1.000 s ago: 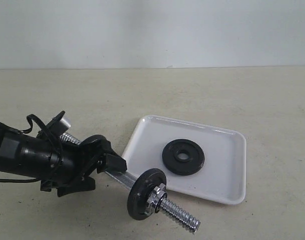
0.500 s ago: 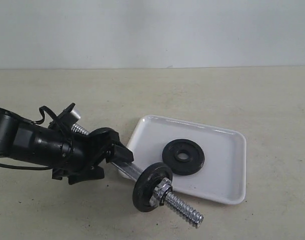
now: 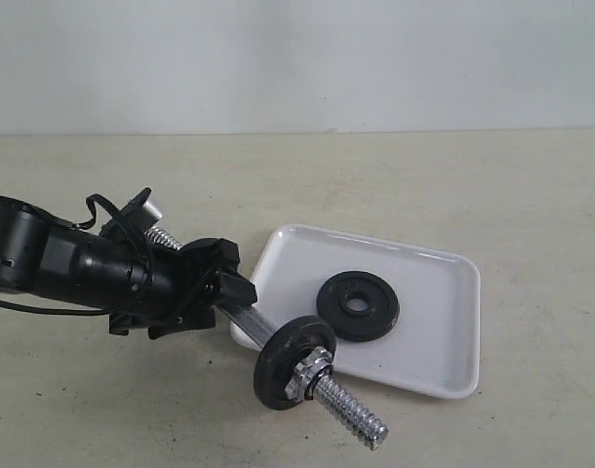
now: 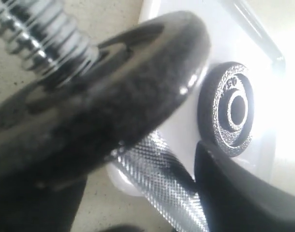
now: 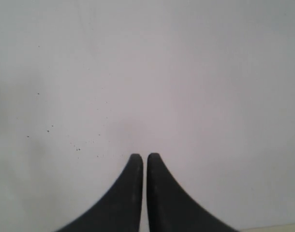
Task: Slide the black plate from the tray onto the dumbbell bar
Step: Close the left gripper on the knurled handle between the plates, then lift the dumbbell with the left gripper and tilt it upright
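Note:
The black plate lies flat in the white tray, its hub and hole facing up. My left gripper is closing around the knurled middle of the dumbbell bar, which is slanted beside the tray's near-left corner. A duller dark disc sits on the bar behind a chrome collar nut, with the threaded end sticking out past it. The left wrist view shows that disc up close, the knurled dumbbell bar, my left gripper, the tray and the black plate. My right gripper is shut on nothing.
The beige tabletop runs back to a pale wall. The bar's other threaded end pokes out behind my left wrist. In the right wrist view there is a plain white surface behind my right gripper's two black fingertips.
My left gripper has shifted the bar slightly, closer to the tray's corner. The disc on the bar moved with it. The plate in the tray has not moved.

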{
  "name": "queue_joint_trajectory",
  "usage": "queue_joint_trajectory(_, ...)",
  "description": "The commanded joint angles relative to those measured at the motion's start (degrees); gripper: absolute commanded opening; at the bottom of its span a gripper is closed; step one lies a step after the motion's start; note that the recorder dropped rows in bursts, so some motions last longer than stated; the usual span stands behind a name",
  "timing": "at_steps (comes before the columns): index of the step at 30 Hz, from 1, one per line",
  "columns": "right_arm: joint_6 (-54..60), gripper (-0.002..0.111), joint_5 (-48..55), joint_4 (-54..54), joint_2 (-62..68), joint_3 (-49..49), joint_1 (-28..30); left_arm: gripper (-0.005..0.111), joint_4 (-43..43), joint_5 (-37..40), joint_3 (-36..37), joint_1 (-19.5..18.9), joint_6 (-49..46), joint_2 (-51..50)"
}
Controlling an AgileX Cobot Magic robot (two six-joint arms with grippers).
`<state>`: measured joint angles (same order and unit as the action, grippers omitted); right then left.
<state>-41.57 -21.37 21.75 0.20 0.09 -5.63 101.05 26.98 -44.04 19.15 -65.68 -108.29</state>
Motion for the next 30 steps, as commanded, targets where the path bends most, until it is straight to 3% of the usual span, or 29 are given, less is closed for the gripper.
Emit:
queue_joint_trajectory(1,-0.21,0.001,0.16,0.53,-0.20,-0.09,0.41,0.056,-1.10,-5.41,-0.40,0.08,-0.36,-0.69)
queue_joint_trajectory(8,-0.21,0.001,0.16,0.53,-0.20,-0.09,0.41,0.053,-1.10,-7.98,-0.63,0.08,-0.36,-1.15)
queue_joint_trajectory(20,-0.43,0.001,1.47,1.73,-0.20,-0.09,0.41,0.004,-1.10,-8.13,-0.63,0.08,-3.87,-1.15)
queue_joint_trajectory(30,-1.13,0.001,1.57,1.71,-0.20,-0.09,0.41,0.004,-1.10,-11.97,-0.63,0.08,-8.24,-1.15)
